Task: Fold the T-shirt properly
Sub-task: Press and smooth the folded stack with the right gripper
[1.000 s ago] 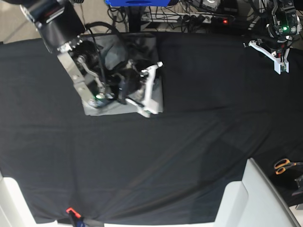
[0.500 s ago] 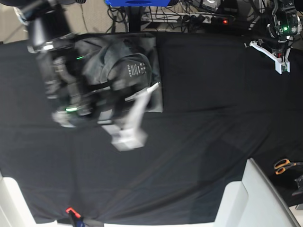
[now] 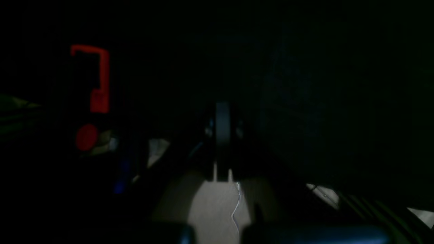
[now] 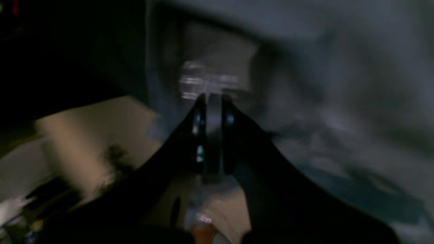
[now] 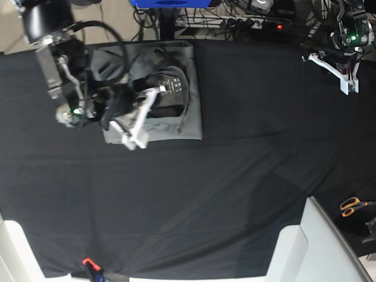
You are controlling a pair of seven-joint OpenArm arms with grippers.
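The T-shirt lies folded into a grey rectangle at the back left of the black table cloth, with its neckline and small white label facing up. My right gripper is shut and hovers over the shirt's left half, with its tips just short of the label. In the blurred right wrist view the shut fingers point at the label on the grey T-shirt, and I see no cloth between them. My left gripper hangs shut at the far right, away from the shirt. Its fingers show together in the dark left wrist view.
Orange-handled scissors lie at the right edge. A white bin or chair stands at the front right. Cables and a power strip run behind the table, next to a blue object. A small orange clamp sits at the front edge.
My right arm has swung left across the shirt, from its lower right corner to its left half, uncovering the neckline and label. The left arm has stayed put.
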